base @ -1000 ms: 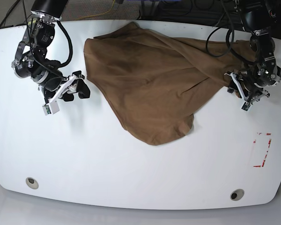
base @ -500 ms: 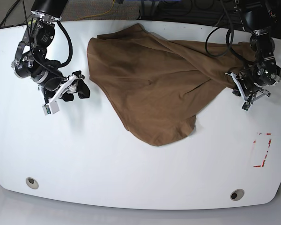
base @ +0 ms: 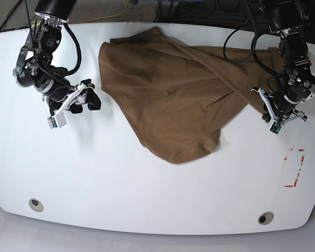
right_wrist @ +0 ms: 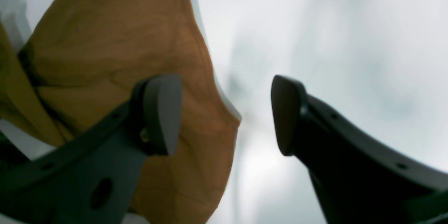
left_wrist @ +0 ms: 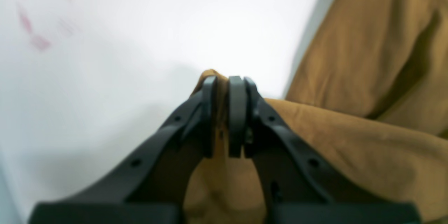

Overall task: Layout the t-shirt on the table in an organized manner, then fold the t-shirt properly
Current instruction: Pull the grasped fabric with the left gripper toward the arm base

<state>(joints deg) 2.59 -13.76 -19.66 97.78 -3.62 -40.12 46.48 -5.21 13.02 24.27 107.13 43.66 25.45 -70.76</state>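
Glossy white tabletop [base: 147, 199] carries the wrinkled tan-brown cotton t-shirt [base: 173, 89], bunched across its far half. Clamped on the cloth's edge, the left gripper [left_wrist: 225, 119] probably means to spread it; the right gripper [base: 86, 100], jaws wide and empty, waits beside the opposite edge.

t-shirt [base: 173, 94] spread across the far middle of the table [base: 94, 178], dashed rectangle mark [base: 294, 168] near its right edge
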